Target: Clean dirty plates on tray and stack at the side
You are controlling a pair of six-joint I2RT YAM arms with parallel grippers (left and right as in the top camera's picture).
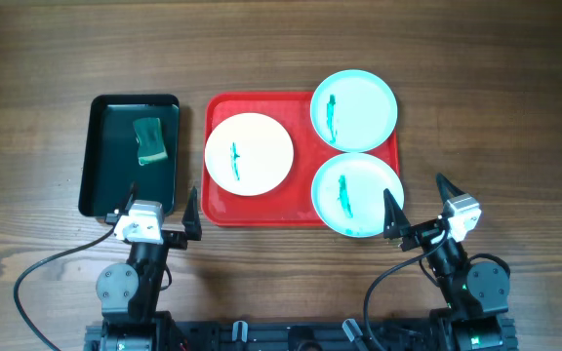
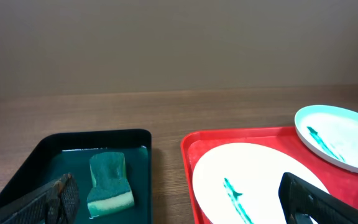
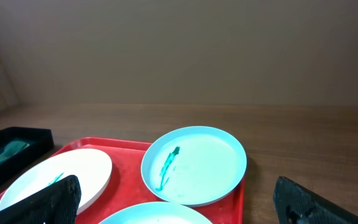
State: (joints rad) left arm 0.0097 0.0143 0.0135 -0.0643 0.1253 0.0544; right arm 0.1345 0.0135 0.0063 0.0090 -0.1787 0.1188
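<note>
The left gripper is hovering well above the counter at the near edge, its jaws standing wide apart and holding nothing. In the left wrist view its two dark fingers are framing the scene from either side. The right gripper is hanging at the near right, likewise spread fully and gripping nothing, with one finger reaching up beside the near turquoise plate.

The red tray is lying in the middle of the counter, just beyond both grippers. All three plates are sitting on it. The white plate is occupying its left half. The far turquoise plate is resting at the far right corner, overhanging the far rim. The near turquoise plate is sitting at the near right corner, spilling over the rim there. The two turquoise plates are lying just beside each other. Each plate is carrying a teal smear across its face.

Left of the red tray, just apart from it, the dark green tray is holding a green sponge in its far half.
</note>
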